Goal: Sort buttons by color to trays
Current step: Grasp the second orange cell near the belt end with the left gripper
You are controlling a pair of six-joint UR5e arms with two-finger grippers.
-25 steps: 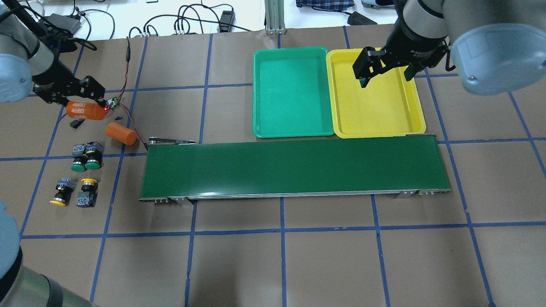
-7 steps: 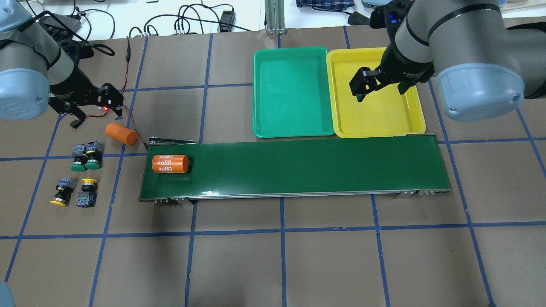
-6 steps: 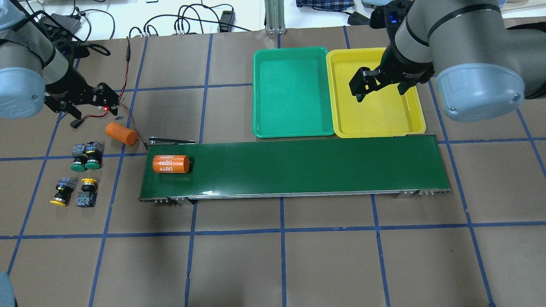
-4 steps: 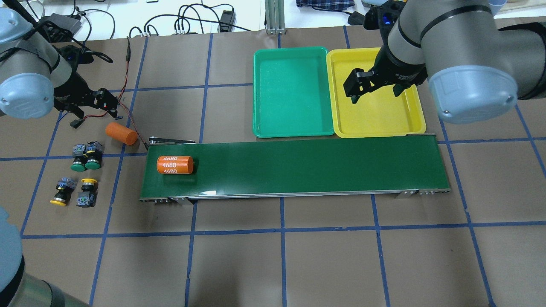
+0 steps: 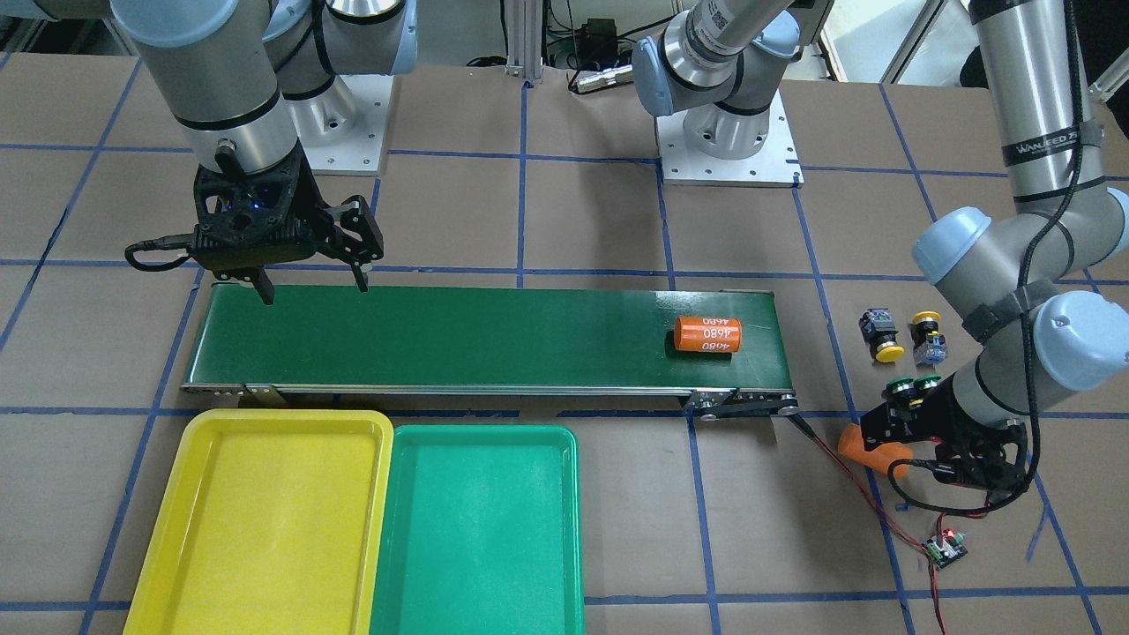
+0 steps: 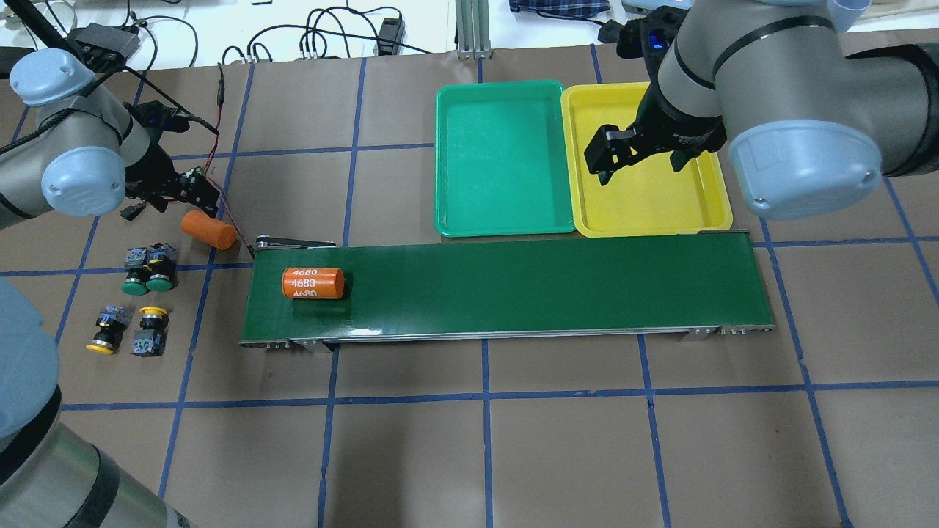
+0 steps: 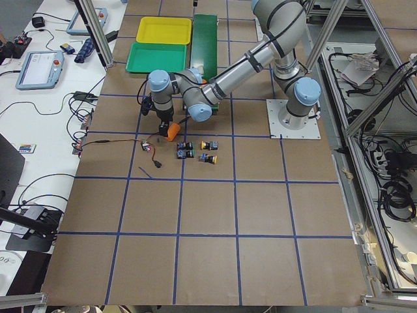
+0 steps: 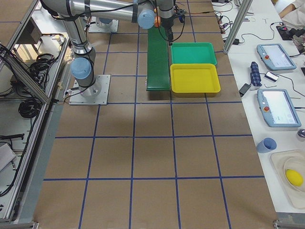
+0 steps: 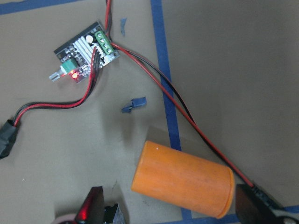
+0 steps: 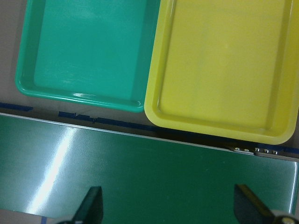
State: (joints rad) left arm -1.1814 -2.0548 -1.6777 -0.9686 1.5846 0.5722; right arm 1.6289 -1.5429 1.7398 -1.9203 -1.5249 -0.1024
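Observation:
Two green-capped buttons (image 6: 149,270) and two yellow-capped buttons (image 6: 126,331) lie on the table left of the belt; they also show in the front view, green (image 5: 913,384) and yellow (image 5: 904,337). The green tray (image 6: 505,158) and yellow tray (image 6: 645,202) stand side by side behind the belt, both with nothing in them. My left gripper (image 6: 192,196) is open and empty above a plain orange cylinder (image 9: 182,179), its fingers (image 9: 93,205) on either side. My right gripper (image 6: 640,155) is open and empty, hovering over the yellow tray's near part and the belt's right end (image 10: 154,177).
A long dark green conveyor belt (image 6: 528,286) carries an orange cylinder with white digits (image 6: 313,283) near its left end. A small circuit board with a red light (image 9: 84,58) and red-black wires (image 9: 187,112) lie beside the plain cylinder.
The numbered cylinder, held by my left gripper 3.4 s ago, now lies on the belt and drifts right. My left gripper has moved down toward the plain cylinder. My right gripper has shifted left and nearer the belt.

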